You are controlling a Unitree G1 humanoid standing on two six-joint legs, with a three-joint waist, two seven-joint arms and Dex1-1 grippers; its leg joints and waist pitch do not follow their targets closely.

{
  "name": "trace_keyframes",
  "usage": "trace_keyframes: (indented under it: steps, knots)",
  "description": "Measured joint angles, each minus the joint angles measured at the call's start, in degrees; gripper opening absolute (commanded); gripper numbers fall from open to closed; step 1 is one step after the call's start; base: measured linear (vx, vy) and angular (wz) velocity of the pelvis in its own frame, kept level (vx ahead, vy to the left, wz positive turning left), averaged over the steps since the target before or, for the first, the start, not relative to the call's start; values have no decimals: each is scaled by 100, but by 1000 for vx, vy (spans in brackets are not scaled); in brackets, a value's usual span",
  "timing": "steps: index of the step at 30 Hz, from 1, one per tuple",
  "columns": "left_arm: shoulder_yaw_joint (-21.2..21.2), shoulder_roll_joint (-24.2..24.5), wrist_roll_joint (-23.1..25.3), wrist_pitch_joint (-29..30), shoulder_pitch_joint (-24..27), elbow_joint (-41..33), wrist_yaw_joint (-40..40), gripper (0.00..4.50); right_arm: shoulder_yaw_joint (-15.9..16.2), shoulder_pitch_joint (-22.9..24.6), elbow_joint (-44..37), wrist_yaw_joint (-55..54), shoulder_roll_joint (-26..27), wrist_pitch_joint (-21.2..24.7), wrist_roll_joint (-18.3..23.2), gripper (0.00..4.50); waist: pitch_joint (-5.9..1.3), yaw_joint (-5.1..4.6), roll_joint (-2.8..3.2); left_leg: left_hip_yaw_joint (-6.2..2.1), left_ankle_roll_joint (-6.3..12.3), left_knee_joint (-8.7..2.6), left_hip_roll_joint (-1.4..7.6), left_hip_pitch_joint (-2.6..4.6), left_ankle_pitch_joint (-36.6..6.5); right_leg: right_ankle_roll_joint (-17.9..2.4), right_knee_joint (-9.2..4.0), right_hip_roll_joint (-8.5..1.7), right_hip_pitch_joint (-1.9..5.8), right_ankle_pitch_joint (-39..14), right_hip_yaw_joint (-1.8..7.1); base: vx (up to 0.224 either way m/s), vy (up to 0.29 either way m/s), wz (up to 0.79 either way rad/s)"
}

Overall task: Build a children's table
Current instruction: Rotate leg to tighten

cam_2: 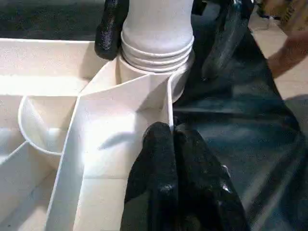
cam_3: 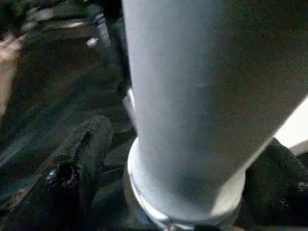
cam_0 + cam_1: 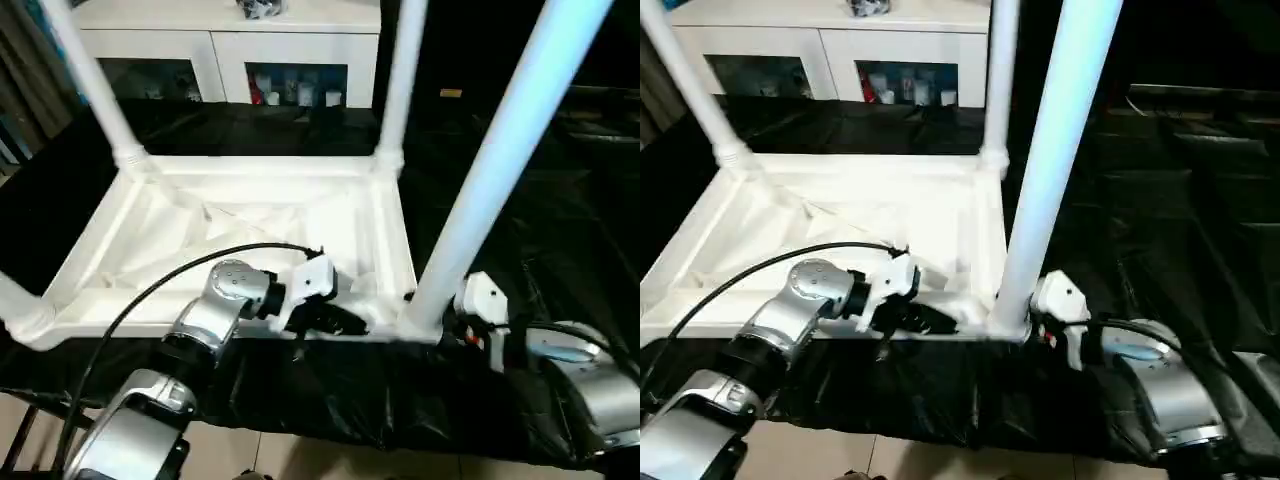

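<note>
The white table top (image 3: 250, 235) lies upside down on black sheeting, ribbed underside up. Legs stand in the far left (image 3: 95, 85), far right (image 3: 400, 80) and near right (image 3: 500, 170) corner sockets. A fourth leg (image 3: 15, 300) shows at the near left corner. My left gripper (image 1: 171, 142) is shut on the top's near rim wall, just left of the near right socket (image 1: 154, 62). My right gripper (image 2: 185, 187) stands open around the base of the near right leg, one finger (image 2: 84, 154) on each side with small gaps.
A white cabinet (image 3: 230, 40) with glass doors stands behind the table. Black sheeting (image 3: 540, 230) covers the surface to the right. Its front edge drops to tiled floor (image 3: 300, 455). A person's hand (image 1: 288, 48) shows beyond the near right corner.
</note>
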Motion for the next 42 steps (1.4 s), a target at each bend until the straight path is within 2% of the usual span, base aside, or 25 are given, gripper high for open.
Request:
trace_keyframes:
  steps: [2, 4, 9, 11, 12, 20, 24, 27, 28, 30, 39, 42]
  knots:
    - [-17, 28, 0, -29, -7, -3, -67, 0, 27, -29, -7, 98, -32, 25, 2, 374, -1, 2, 1, 0, 0, 0, 0, -1, 0, 0, 0, 0, -1, 0, -1, 0, 0, 0]
    - [-43, 60, -2, -55, -21, -3, -160, 0, 54, -68, -7, 175, -77, 60, 3, 374, -1, 7, 1, 0, 5, 1, 1, -1, 3, 0, 1, 0, -1, 0, -1, 0, 0, 0]
    - [-71, 122, -5, -67, -42, -3, -338, 0, 98, -134, -7, 341, -106, 172, 25, 318, -2, 36, -1, 0, 12, 3, 2, -2, 7, 0, 2, 0, -1, 0, -3, 0, 0, 0]
    - [-80, 137, -7, -80, -44, -3, -390, 0, 140, -160, -8, 391, -129, 196, 56, 318, -2, 49, -1, 0, 12, 4, 2, -1, 7, 0, 3, 0, -1, 0, -3, 0, 0, 0]
    - [-82, 147, -8, -83, -44, -3, -414, 0, 157, -172, -7, 418, -129, 220, 64, 292, -2, 56, -1, 0, 12, 5, 2, -1, 7, 0, 5, 0, -1, 0, -3, 0, 0, 0]
    - [-90, 163, -11, -77, -46, -3, -451, 0, 157, -171, -8, 452, -110, 294, 125, 269, -3, 74, -3, 0, 25, 7, 3, -1, 15, 0, 7, 0, 0, 0, -3, 0, 0, 0]
    - [-79, 154, -9, -1, -46, -3, -383, 0, 30, -69, -31, 303, 73, 411, 181, 268, -5, 71, -5, 0, 21, 11, 4, 3, 13, 0, 14, 1, 4, 1, -2, 0, 0, 0]
    - [-26, 71, 36, 202, -46, -3, -39, 0, -92, 10, 17, -242, 369, 416, 120, 267, 0, 58, -15, -1, -1, 12, 5, 33, 1, -2, 15, 1, 44, 2, -2, 0, 0, 0]
    - [24, 45, 70, 273, -53, -3, 140, 0, -161, 11, 81, -520, 530, 400, 80, 267, 2, 41, -17, -1, -3, 14, 4, 69, 1, 0, 15, 1, 52, 0, -1, 0, 0, 0]
    - [98, -20, 146, 414, -56, -1, 482, 0, -282, 2, 209, -1105, 856, 356, -14, 267, 3, -26, -19, -1, -3, 12, -2, 91, 1, 30, 1, -2, 64, -18, 3, 0, 0, 0]
    - [273, -708, 393, 848, -304, 399, 2025, 0, -838, -399, 878, -3567, 2157, 314, -505, 267, -2, -240, -32, -5, -3, 19, -16, 97, 1, 34, -48, -7, 64, -20, 9, 0, 0, 0]
    - [275, -728, 395, 887, -325, 427, 2125, 0, -842, -455, 914, -3792, 2264, 349, -555, 267, -5, -250, -33, -8, -3, 19, -16, 97, 1, 34, -51, -6, 64, -20, 8, 0, 0, 0]
